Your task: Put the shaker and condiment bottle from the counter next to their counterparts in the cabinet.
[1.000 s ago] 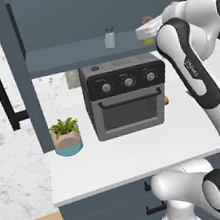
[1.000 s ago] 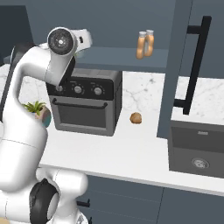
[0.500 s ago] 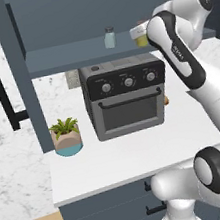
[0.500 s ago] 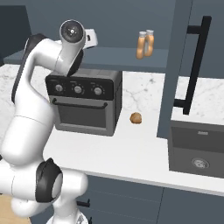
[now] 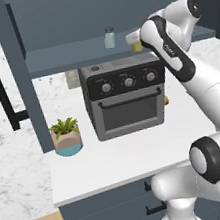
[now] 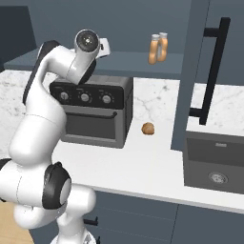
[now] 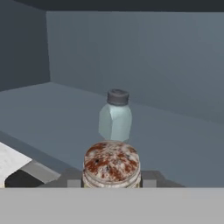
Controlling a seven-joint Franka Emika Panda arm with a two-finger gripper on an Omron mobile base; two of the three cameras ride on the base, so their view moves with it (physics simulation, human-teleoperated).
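Note:
My gripper (image 5: 134, 39) is up at the front of the cabinet shelf (image 5: 62, 56), shut on the yellow-green shaker (image 5: 137, 45). In the hand view the shaker's speckled tan cap (image 7: 112, 161) sits between my fingertips (image 7: 73, 180). The pale grey-blue shaker (image 7: 115, 116) with its dark cap stands upright on the shelf just beyond it; from the left base view this shaker (image 5: 109, 37) is a little left of my hand. Two orange bottles (image 6: 153, 49) stand side by side further right on the shelf. The white counter (image 5: 115, 161) lies below.
A dark toaster oven (image 5: 127, 101) stands on the counter under the shelf. A potted plant (image 5: 66, 135) is to its left, a small brown round thing (image 6: 147, 128) to its right. An open cabinet door (image 6: 212, 71) with a black handle hangs over the sink (image 6: 217, 164).
The hand with the yellow-green shaker has shifted left along the shelf front, closer to the pale shaker, and the elbow has swung up. Nothing else has moved.

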